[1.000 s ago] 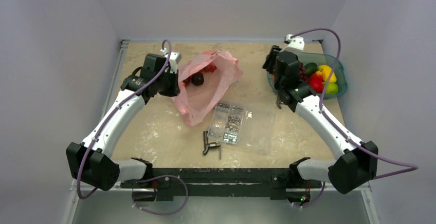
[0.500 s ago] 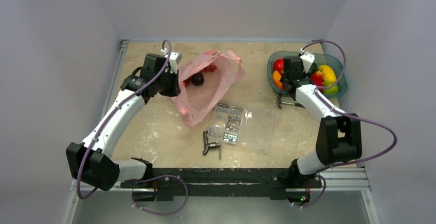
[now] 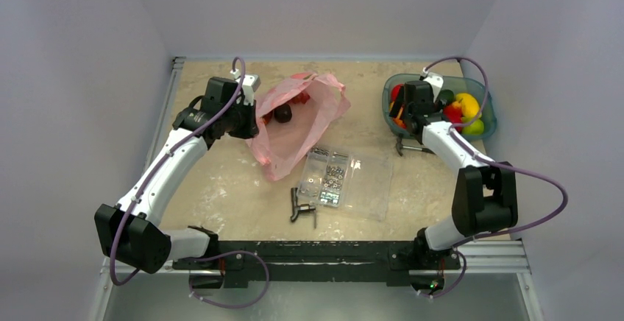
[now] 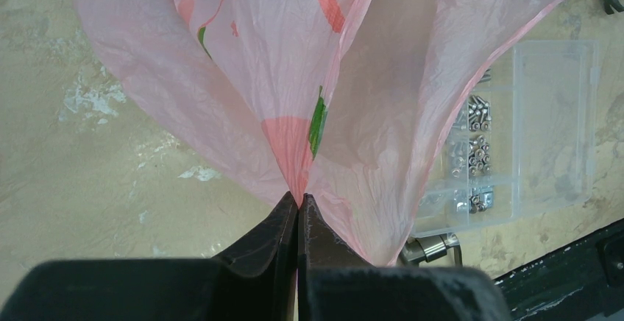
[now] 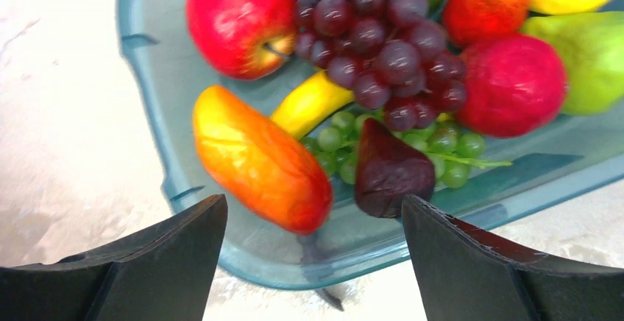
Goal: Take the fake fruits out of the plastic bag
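The pink plastic bag (image 3: 298,129) lies at the back left of the table with its mouth lifted. My left gripper (image 3: 252,118) is shut on the bag's edge, and the wrist view shows its closed gripper (image 4: 299,199) pinching the pink film (image 4: 368,115). A dark fruit (image 3: 282,113) and a red one (image 3: 300,99) lie inside the bag. My right gripper (image 5: 313,207) is open and empty over the near left rim of a teal bowl (image 5: 140,56). The bowl holds a red apple (image 5: 239,19), a purple grape bunch (image 5: 375,41) and an orange oval piece (image 5: 261,159).
The bowl (image 3: 491,124) also holds a banana (image 5: 309,104), green grapes (image 5: 441,144), a dark maroon piece (image 5: 390,170) and a green pear (image 5: 589,56). A clear screw box (image 3: 346,181) and a black tool (image 3: 302,207) lie mid-table. A small dark tool (image 3: 408,146) lies near the bowl.
My right arm folded its elbow back while its gripper stayed over the bowl's left side. The orange piece now shows in the bowl. The left arm and bag have not moved.
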You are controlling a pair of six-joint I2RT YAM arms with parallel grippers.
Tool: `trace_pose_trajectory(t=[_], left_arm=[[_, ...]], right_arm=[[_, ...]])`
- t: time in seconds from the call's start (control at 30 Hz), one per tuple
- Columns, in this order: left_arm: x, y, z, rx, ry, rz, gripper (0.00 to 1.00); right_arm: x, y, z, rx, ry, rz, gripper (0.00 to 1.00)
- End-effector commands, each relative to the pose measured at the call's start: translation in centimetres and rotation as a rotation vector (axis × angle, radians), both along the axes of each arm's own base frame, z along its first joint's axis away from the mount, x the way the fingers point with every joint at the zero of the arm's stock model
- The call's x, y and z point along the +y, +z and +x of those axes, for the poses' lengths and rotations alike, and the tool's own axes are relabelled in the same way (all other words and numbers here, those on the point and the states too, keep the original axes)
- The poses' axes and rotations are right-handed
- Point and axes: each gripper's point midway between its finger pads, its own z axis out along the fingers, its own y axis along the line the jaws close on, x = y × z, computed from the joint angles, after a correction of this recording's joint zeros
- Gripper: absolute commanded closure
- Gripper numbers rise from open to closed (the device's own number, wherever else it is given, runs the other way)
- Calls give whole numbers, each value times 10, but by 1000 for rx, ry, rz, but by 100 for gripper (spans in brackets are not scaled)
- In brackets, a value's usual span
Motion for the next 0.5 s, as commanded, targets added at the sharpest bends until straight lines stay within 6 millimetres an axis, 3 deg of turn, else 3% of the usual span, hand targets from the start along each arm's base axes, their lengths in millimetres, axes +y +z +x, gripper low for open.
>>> trace_pose_trajectory(t=[0.0,0.17,0.47], left_arm=[[-1,9,4,-33,5,-26,100],[-3,9,3,-28,-2,-36,100],[-2,10,3,-29,0,-35,100]], right_arm=[[49,52,14,-139,216,61,12],[129,103,0,-253,475,79,9],[226,194,-42,-437,795,133,9]])
